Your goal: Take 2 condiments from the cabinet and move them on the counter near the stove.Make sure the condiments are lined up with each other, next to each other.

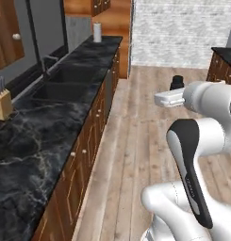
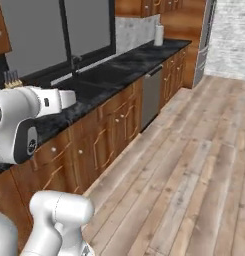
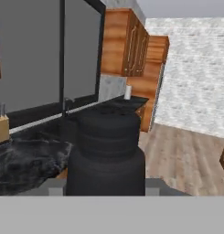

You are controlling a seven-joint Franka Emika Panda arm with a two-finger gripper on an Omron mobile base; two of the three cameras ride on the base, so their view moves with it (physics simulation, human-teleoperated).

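**Dark bottle in the tool, carried over open floor, stove not in frame**

You've got a condiment point(image 3: 106, 153) pinched in the tool point(image 1: 176, 84). In the hand view it's a dark, ribbed bottle standing right in front of the lens. From the left base view only its black top shows, poking up past the white hand. The tool is closed only as far as the bottle lets it, and the bottle sits between the fingers, so I read that as a grip.

Why it's held like this, my read: bottle upright, arm tucked close to the base, hand out over the wood floor and clear of the bench point(image 1: 39, 136). That looks like a transit pose, keeping the load from clipping the drawer fronts while the base moves.

What's around: sink point(image 1: 70, 84) set in the bench, knife block point(image 1: 2, 101) near the window, paper-towel roll point(image 1: 97, 32) at the far end, a wall cabinet point(image 3: 130, 43) above it.

What you can't see:
- Fingertips themselves, hidden behind the bottle.
- Bottle's label or exact type, too dark to tell.
- In the right base view the arm covers the hand end.
- Second condiment and drop spot can't be placed from here.
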